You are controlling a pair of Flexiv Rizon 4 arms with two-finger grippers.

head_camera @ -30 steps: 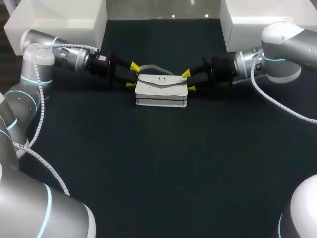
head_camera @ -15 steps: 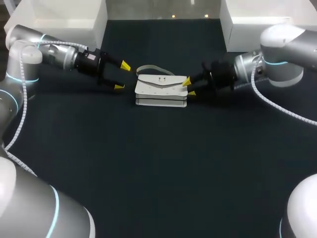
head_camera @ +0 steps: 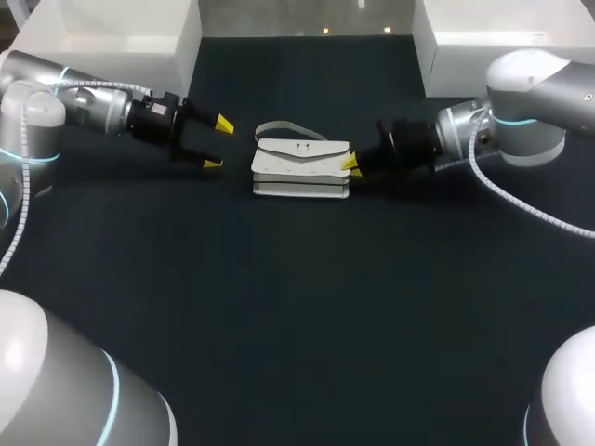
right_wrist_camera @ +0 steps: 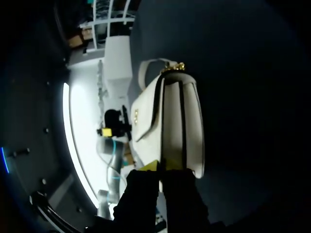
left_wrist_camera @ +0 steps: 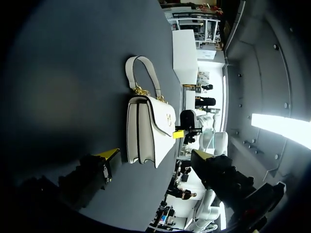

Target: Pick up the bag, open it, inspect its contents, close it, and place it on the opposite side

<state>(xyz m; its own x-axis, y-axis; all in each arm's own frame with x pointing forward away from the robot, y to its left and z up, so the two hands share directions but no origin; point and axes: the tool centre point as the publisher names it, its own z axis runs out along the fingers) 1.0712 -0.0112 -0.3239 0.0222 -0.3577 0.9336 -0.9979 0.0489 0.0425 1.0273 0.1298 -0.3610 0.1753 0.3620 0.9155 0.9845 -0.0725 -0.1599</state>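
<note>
Bag (head_camera: 301, 167) pinched at one end by right fingers (head_camera: 349, 162) — left fingers (head_camera: 223, 123) spread, well apart from it

Table (head_camera: 297, 316): dark matte top, runs full width of head view. One thing on it, a white bag (head_camera: 302, 169), approx. mid-width and toward the far side. Bag lies flat on its back w/ flap (head_camera: 321, 154) facing up and a small gold clasp (head_camera: 301, 147) at centre. Its side shows two dark-edged compartments. Strap (head_camera: 279, 125) loops out flat on the tabletop at the bag's far edge, joined to it by gold links (left_wrist_camera: 141, 91).
</note>
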